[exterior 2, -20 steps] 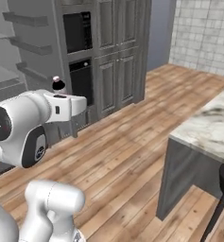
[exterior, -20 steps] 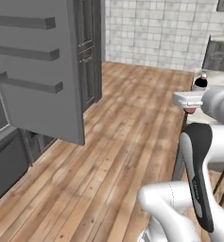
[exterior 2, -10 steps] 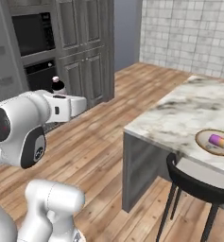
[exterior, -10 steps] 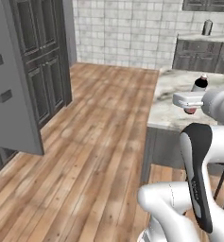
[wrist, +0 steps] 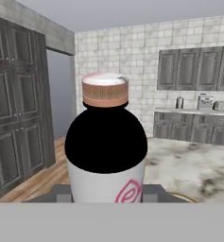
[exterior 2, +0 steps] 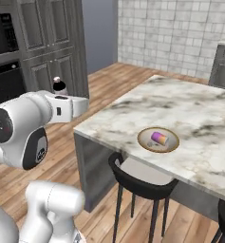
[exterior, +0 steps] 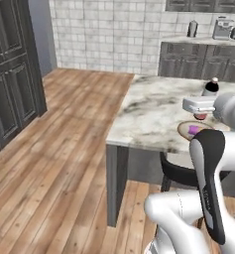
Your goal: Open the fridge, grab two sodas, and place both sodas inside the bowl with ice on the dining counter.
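The bottle sits clamped upright in the pincer, held in the air beside the marble desk; the purple can lies in the bowl near the desk's edge

One bottle, one can, one bowl, one tabletop, and two black stools.

The desk is glossy veined white marble, the floor warm wooden planks, and the bottle smooth plastic.
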You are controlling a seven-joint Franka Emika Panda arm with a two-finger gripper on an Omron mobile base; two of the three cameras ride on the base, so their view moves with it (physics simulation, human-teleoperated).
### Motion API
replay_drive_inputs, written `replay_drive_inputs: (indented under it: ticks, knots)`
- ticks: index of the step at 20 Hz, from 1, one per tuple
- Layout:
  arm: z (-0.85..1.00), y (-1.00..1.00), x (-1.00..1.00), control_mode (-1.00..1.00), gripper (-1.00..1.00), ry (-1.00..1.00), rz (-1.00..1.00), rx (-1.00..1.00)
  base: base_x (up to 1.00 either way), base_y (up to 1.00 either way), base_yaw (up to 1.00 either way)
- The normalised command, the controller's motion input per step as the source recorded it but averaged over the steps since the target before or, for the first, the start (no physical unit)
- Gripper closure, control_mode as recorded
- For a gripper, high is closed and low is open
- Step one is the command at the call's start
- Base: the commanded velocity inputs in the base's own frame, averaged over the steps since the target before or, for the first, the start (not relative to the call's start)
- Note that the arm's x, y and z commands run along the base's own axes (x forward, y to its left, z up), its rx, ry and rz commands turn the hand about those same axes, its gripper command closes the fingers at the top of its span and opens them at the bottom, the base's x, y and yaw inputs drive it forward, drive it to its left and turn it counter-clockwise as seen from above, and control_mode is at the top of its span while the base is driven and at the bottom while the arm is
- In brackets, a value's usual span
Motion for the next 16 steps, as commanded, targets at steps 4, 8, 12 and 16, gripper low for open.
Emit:
replay_drive_inputs:
  ticks: [4, 8, 12, 16]
  knots:
    - [0.00, 0.00, 0.00, 1.00, 1.00, 0.00, 0.00, 0.00, 0.34, -0.35, -0.29]
    - [0.00, 0.00, 0.00, 1.00, 1.00, 0.00, 0.00, 0.00, 0.32, -0.27, -0.37]
    - [0.00, 0.00, 0.00, 1.00, 1.00, 0.00, 0.00, 0.00, 0.36, -0.28, -0.41]
    - [0.00, 0.00, 0.00, 1.00, 1.00, 0.00, 0.00, 0.00, 0.42, -0.25, -0.43]
